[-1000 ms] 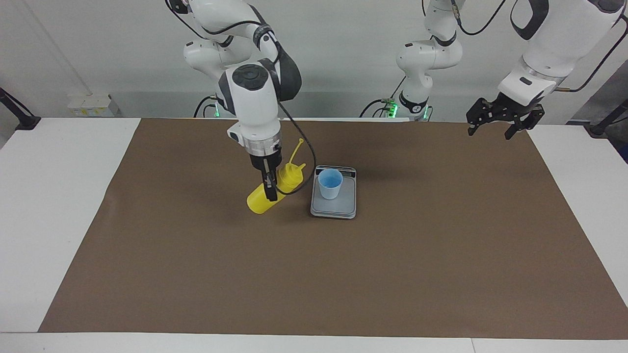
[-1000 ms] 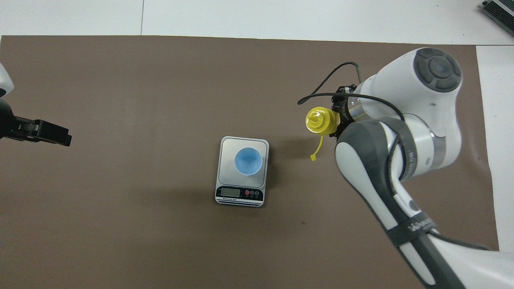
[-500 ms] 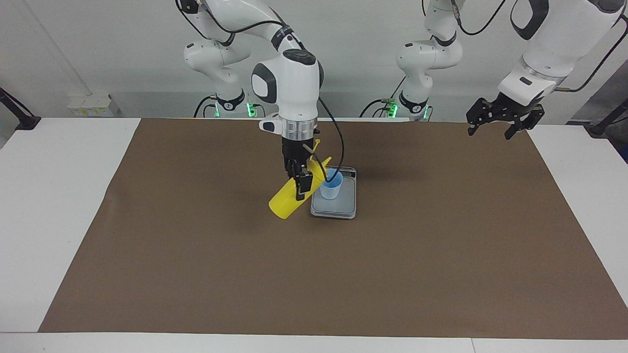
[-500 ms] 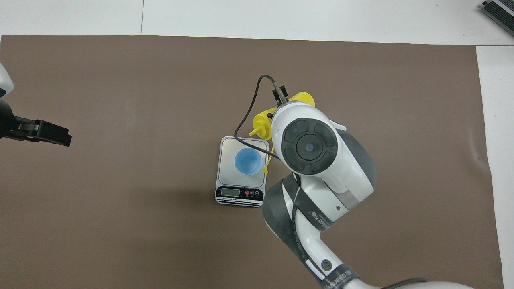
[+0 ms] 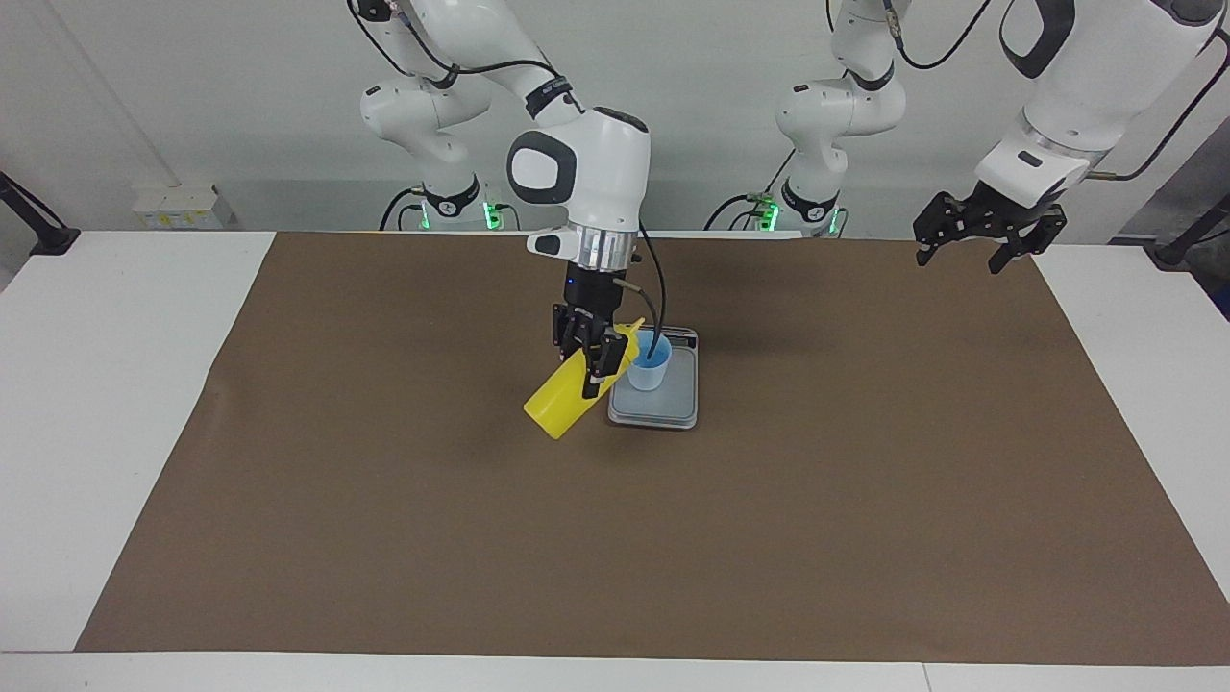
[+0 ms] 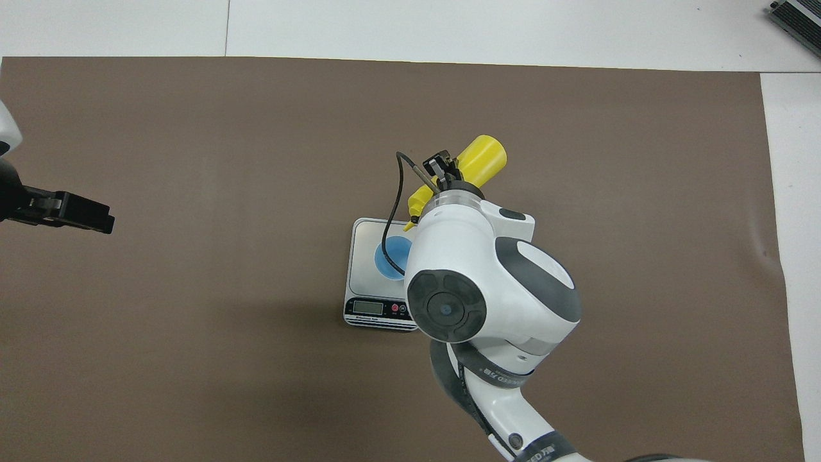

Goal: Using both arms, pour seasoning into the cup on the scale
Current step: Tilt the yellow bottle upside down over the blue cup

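Observation:
My right gripper (image 5: 589,351) is shut on the yellow seasoning bottle (image 5: 569,394), holding it in the air tipped on a slant. Its base (image 6: 482,156) points away from the scale and its nozzle end sits at the rim of the light blue cup (image 5: 650,367). The cup (image 6: 389,258) stands on the silver-grey scale (image 5: 663,407), partly covered by my right arm in the overhead view. The scale's display strip (image 6: 375,310) faces the robots. My left gripper (image 5: 972,242) hangs open in the air over the table edge at the left arm's end, also seen as the left gripper (image 6: 77,213) at the overhead view's side.
A brown mat (image 5: 615,538) covers most of the white table (image 5: 115,384). The right arm's large wrist housing (image 6: 487,282) hangs over the scale. A black cable (image 5: 658,298) loops from that wrist down beside the cup.
My right arm has swung the bottle from beside the scale to the cup and tipped it further, nozzle now at the cup's rim. The left arm has not moved.

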Robot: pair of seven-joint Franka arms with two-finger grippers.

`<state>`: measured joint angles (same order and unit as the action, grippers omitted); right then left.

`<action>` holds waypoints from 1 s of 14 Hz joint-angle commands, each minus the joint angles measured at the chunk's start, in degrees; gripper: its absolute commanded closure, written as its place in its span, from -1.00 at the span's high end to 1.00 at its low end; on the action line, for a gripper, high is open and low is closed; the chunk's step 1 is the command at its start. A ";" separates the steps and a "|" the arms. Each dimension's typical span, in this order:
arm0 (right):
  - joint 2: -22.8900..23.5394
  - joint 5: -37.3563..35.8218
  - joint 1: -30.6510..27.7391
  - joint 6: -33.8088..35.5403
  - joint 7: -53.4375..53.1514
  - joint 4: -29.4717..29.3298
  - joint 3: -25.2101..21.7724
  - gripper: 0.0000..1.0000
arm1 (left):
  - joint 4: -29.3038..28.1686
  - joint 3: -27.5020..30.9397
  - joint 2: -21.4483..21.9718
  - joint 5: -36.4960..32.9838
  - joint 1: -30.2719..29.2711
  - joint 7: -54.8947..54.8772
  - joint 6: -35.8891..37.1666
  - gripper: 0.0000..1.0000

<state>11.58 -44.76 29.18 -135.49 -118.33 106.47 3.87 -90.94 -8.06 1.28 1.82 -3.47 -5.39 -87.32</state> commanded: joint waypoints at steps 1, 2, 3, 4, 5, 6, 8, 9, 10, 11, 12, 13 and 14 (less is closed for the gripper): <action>-2.00 -8.83 2.01 2.15 -7.25 3.04 -0.18 -1.00 | -0.82 -0.29 0.83 0.81 -0.74 -0.41 0.49 1.00; -1.74 -11.47 3.06 3.38 -9.79 3.04 -0.18 -1.00 | -0.82 -0.29 0.83 0.81 -0.66 -0.41 0.49 1.00; -1.65 -14.28 3.34 4.09 -11.82 3.04 -0.18 -1.00 | -0.82 -0.29 0.83 0.81 -0.74 -0.41 0.49 1.00; -1.56 -17.44 3.43 4.53 -13.06 3.04 -0.18 -1.00 | -0.82 -0.29 0.83 0.81 -0.66 -0.41 0.49 1.00; -1.38 -19.99 3.43 4.62 -13.94 3.13 -0.18 -1.00 | -0.82 -0.29 0.83 0.81 -0.66 -0.41 0.49 1.00; -1.12 -21.76 3.77 4.71 -14.99 3.39 -0.18 -1.00 | -0.82 -0.29 0.83 0.81 -0.66 -0.41 0.57 1.00; -0.42 -28.76 4.39 6.28 -17.01 4.01 -0.18 -1.00 | -0.82 -0.29 0.83 0.81 -0.75 -0.41 0.57 1.00; 0.54 -32.46 4.65 7.16 -18.94 4.01 -0.18 -1.00 | -0.82 -0.29 0.83 0.81 -0.75 -0.41 0.49 1.00; 1.51 -35.37 5.44 7.52 -20.18 4.01 -0.18 -1.00 | -0.82 -0.29 0.83 0.81 -0.66 -0.41 0.49 1.00; 2.65 -37.31 6.58 8.57 -20.71 3.92 -0.18 -1.00 | -0.82 -0.29 0.83 0.81 -0.74 -0.41 0.49 1.00; 3.79 -38.90 7.29 10.58 -21.76 3.57 -0.18 -1.00 | -0.82 -0.29 0.83 0.81 -0.66 -0.41 0.49 1.00; 5.11 -40.48 8.77 12.17 -23.77 3.31 -0.18 -1.00 | -0.82 -0.29 0.83 0.81 -0.74 -0.41 0.57 1.00; 5.38 -41.72 9.40 12.88 -25.53 3.31 -0.18 -1.00 | -0.82 -0.29 0.83 0.81 -0.75 -0.41 0.49 1.00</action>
<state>15.89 -82.63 36.74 -125.14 -140.22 110.48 3.89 -90.94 -8.06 1.28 1.82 -3.47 -5.39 -87.30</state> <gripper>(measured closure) 0.454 0.000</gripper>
